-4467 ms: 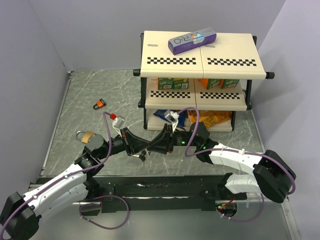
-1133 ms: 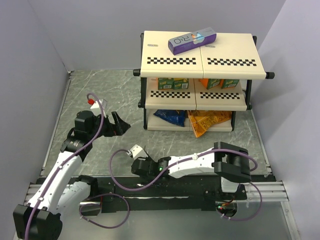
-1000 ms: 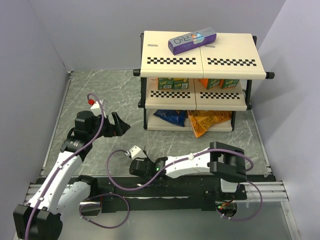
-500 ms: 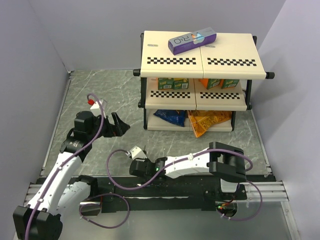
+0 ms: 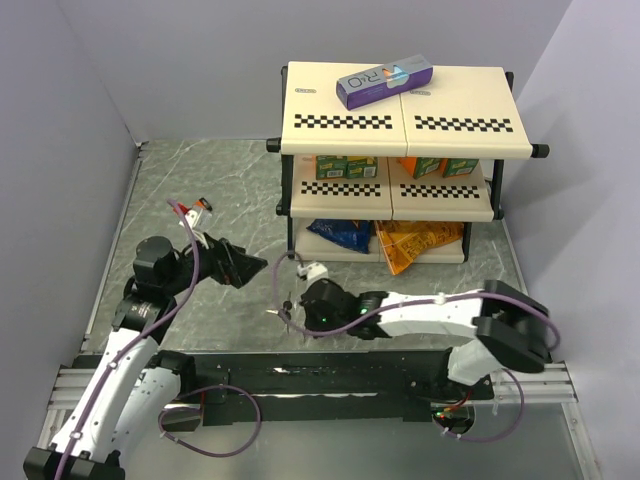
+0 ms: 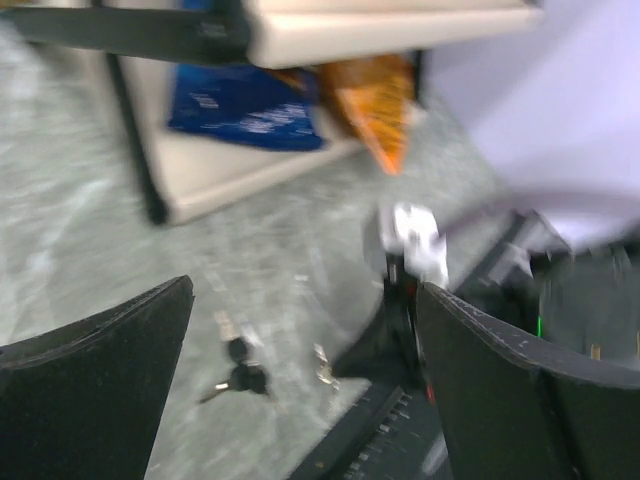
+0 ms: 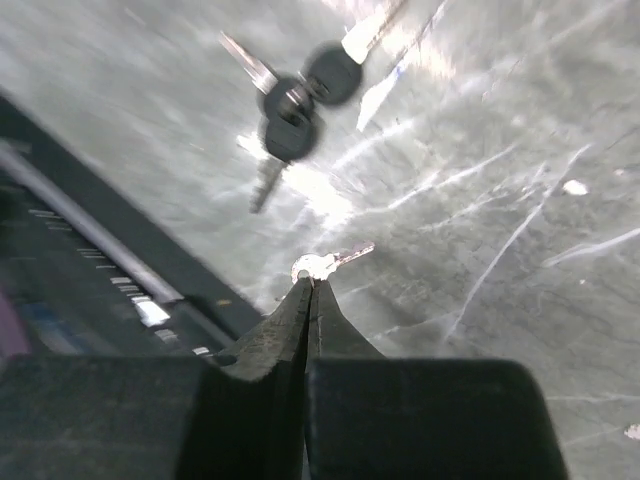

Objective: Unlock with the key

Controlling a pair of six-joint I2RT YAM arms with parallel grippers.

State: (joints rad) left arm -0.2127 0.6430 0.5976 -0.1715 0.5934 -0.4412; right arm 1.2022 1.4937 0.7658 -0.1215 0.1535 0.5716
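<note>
My right gripper (image 7: 310,282) is shut, its fingertips pinching the round head of a tiny all-silver key (image 7: 326,263) just above the marbled table. A bunch of black-headed keys (image 7: 300,95) lies a little beyond it. From above, the right gripper (image 5: 308,325) sits near the front rail with the keys (image 5: 285,301) at its tip. My left gripper (image 5: 255,268) stands open just left of it, pointing right. In the blurred left wrist view the wide-open left gripper (image 6: 305,300) frames the black-headed keys (image 6: 240,376) and the silver key (image 6: 322,365) at the right gripper (image 6: 385,345).
A small orange-and-black padlock (image 5: 203,207) lies at the back left of the table. A three-tier shelf rack (image 5: 400,125) with snack bags and boxes stands behind, with a purple box (image 5: 384,80) on top. The black front rail (image 5: 330,375) runs close below the keys.
The right gripper has closed fully and moved down close to the table. The left arm has moved at the same height, its open gripper now pointing at the keys.
</note>
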